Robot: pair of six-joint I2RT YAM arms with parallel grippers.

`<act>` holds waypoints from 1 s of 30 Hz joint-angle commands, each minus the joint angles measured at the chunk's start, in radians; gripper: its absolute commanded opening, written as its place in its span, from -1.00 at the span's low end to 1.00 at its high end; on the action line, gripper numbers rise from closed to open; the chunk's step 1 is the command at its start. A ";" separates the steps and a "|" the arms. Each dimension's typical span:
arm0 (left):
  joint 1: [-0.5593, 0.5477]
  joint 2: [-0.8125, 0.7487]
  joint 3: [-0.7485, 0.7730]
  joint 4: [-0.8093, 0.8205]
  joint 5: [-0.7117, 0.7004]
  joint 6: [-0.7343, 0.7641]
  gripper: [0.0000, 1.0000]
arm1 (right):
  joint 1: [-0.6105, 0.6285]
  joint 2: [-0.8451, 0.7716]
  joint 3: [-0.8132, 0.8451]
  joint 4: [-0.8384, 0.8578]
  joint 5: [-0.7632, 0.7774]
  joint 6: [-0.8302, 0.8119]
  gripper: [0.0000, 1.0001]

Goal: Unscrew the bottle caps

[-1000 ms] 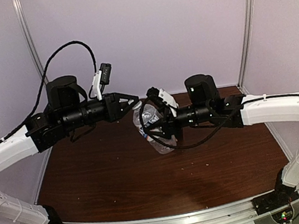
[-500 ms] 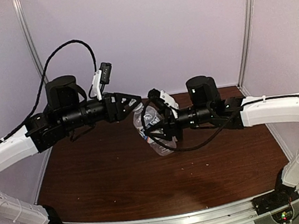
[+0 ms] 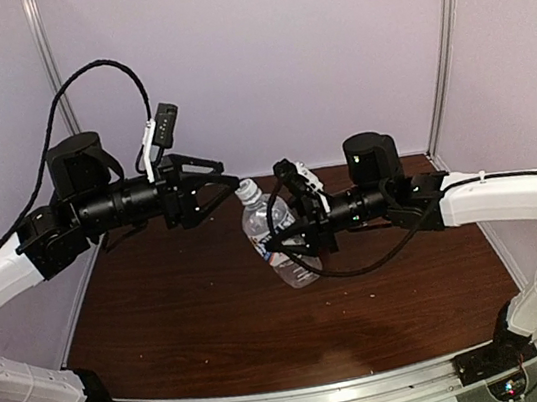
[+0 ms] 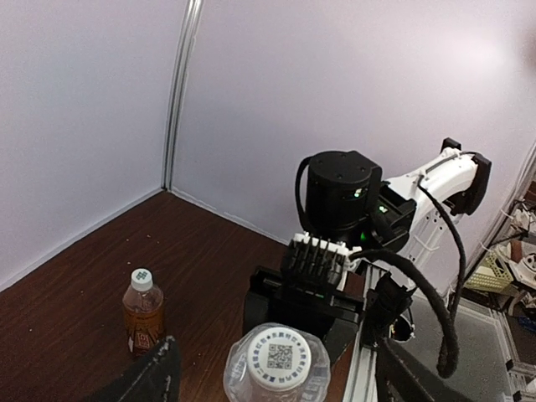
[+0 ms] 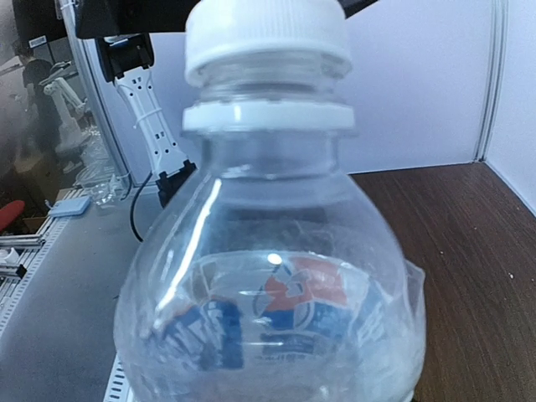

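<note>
**Clear bottle held aloft, left pincer wide beside its cap**

The brown tabletop (image 3: 165, 318) spreads beneath both arms. The right pincer (image 3: 293, 243) grips the clear bottle (image 3: 276, 238) around its labelled body and holds it tilted above the tabletop, with the neck pointing toward the left arm. The left pincer (image 3: 224, 175) stands wide, its fingers (image 4: 159, 377) on either side of the white cap (image 3: 246, 192) and not touching it. That cap sits on the neck. The amber bottle (image 4: 142, 316) stands upright on the tabletop, well apart, wearing the second cap (image 4: 141, 279).
</note>
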 commanded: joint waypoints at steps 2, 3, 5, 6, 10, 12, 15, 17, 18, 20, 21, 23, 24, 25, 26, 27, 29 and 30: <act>0.016 -0.028 -0.017 0.035 0.210 0.124 0.62 | -0.005 -0.003 0.016 0.033 -0.224 0.014 -0.09; 0.019 -0.029 -0.024 0.048 0.235 0.131 0.62 | -0.005 -0.001 0.019 0.035 -0.244 0.017 -0.09; 0.022 -0.027 -0.038 0.088 0.283 0.137 0.62 | -0.005 0.003 0.024 0.041 -0.282 0.029 -0.09; 0.024 -0.022 -0.043 0.097 0.303 0.140 0.62 | -0.004 0.005 0.025 0.047 -0.298 0.034 -0.09; 0.026 0.014 -0.041 0.159 0.388 0.145 0.61 | -0.003 0.018 0.032 0.065 -0.348 0.046 -0.09; 0.026 0.035 -0.036 0.178 0.420 0.145 0.59 | -0.003 0.027 0.034 0.072 -0.367 0.074 -0.09; 0.026 0.063 -0.025 0.192 0.452 0.148 0.55 | -0.004 0.037 0.035 0.079 -0.383 0.083 -0.08; 0.027 0.078 -0.022 0.204 0.473 0.146 0.49 | -0.004 0.039 0.037 0.081 -0.390 0.086 -0.09; 0.027 0.085 -0.020 0.207 0.483 0.147 0.44 | -0.003 0.041 0.037 0.083 -0.393 0.087 -0.08; 0.027 0.100 -0.017 0.213 0.499 0.143 0.34 | -0.004 0.042 0.037 0.086 -0.399 0.090 -0.09; 0.027 0.107 -0.014 0.216 0.507 0.140 0.29 | -0.003 0.044 0.038 0.087 -0.400 0.089 -0.08; 0.027 0.117 -0.012 0.220 0.524 0.134 0.19 | -0.003 0.048 0.037 0.089 -0.401 0.091 -0.08; 0.027 0.120 -0.012 0.220 0.524 0.132 0.14 | -0.004 0.048 0.038 0.090 -0.401 0.092 -0.08; 0.028 0.122 -0.012 0.221 0.525 0.132 0.10 | -0.003 0.049 0.038 0.090 -0.401 0.091 -0.09; 0.027 0.123 -0.013 0.221 0.526 0.131 0.07 | -0.003 0.049 0.038 0.090 -0.402 0.092 -0.09; 0.027 0.123 -0.013 0.223 0.526 0.130 0.04 | -0.003 0.049 0.038 0.089 -0.401 0.091 -0.08; 0.027 0.123 -0.016 0.226 0.526 0.129 -0.02 | -0.003 0.050 0.038 0.089 -0.400 0.091 -0.08; 0.027 0.123 -0.017 0.226 0.523 0.129 -0.05 | -0.003 0.050 0.038 0.089 -0.400 0.092 -0.09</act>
